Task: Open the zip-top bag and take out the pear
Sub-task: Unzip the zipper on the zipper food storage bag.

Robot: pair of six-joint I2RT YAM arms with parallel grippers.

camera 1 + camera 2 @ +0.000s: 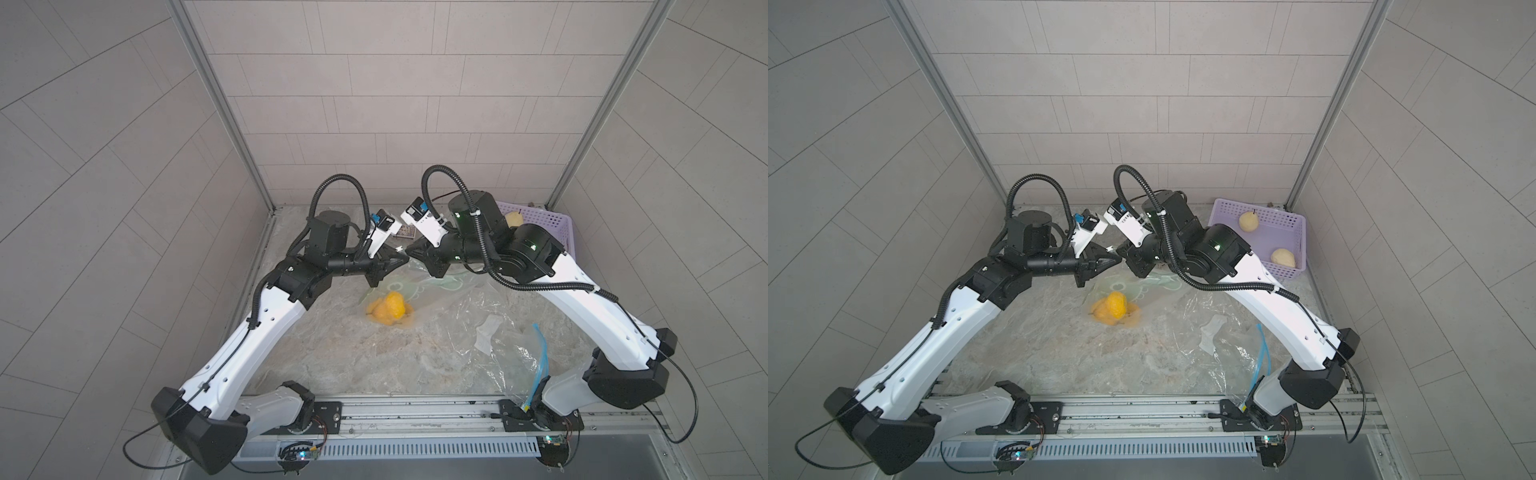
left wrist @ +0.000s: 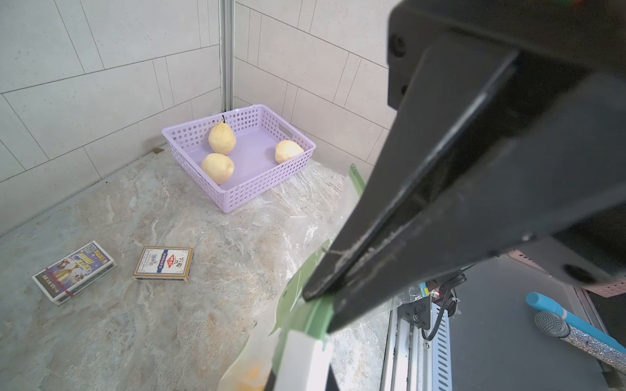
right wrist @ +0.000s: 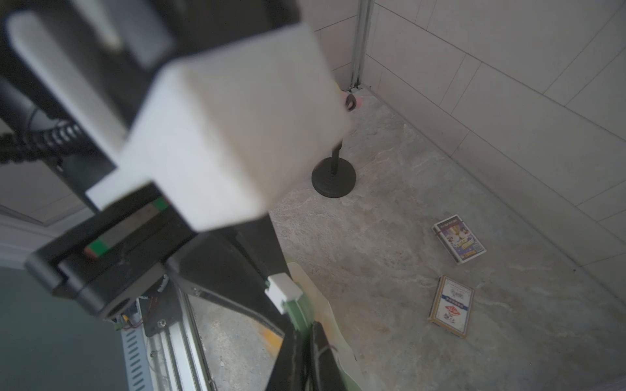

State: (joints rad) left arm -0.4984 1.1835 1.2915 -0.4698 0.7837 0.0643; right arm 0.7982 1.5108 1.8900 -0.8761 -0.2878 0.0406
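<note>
Both grippers hold the zip-top bag [image 1: 419,286], clear with a green zip strip [image 2: 315,315], up by its top edge above the table. My left gripper [image 2: 320,311] is shut on the white slider of the green strip. Just beside the slider, my right gripper [image 3: 305,333] is shut on the same strip. In both top views the two grippers' tips almost touch, left gripper [image 1: 402,259] facing right gripper [image 1: 412,252]. The yellow-orange pear [image 1: 390,313] lies in the bag's bottom on the table, below the grippers.
A purple basket [image 2: 237,199] with three pale pears stands in the back right corner. Two card boxes [image 2: 74,272] [image 2: 163,263] lie near the back wall, beside a black stand base [image 3: 333,177]. Another clear bag with a blue strip [image 1: 540,353] lies front right.
</note>
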